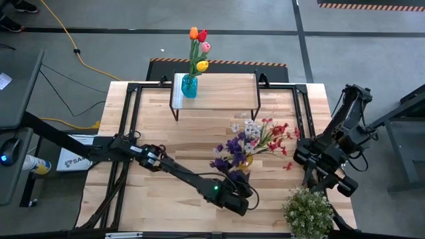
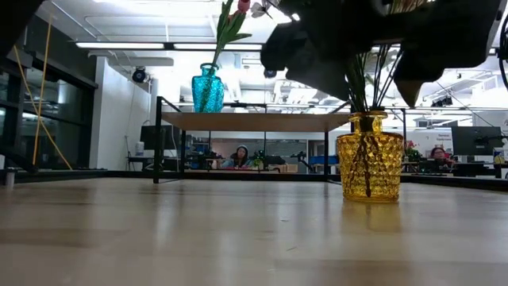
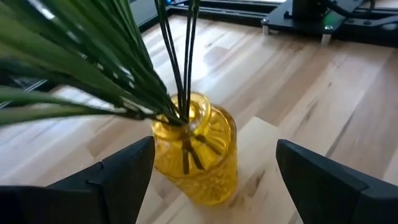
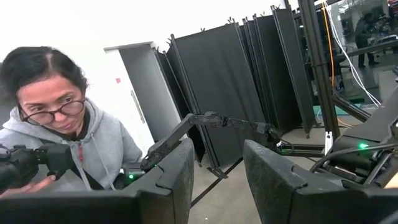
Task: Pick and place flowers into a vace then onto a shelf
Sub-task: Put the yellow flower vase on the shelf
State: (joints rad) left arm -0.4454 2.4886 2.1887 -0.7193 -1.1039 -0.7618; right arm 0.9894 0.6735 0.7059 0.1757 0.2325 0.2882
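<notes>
From above, our left end effector (image 1: 242,199) hangs open near the yellow vase (image 1: 244,161) of sprays (image 1: 255,139); the tulips (image 1: 198,46) already stand on the shelf (image 1: 216,93). Its wrist view shows the fingers (image 3: 121,171) straddling that vase, ungripped on the worktop (image 3: 298,93).

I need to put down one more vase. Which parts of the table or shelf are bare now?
The shelf is bare right of the blue vase. The table is bare between the shelf and the left arm. It is crowded around the yellow vase, with its flowers, the open left gripper and the potted plant.
</notes>
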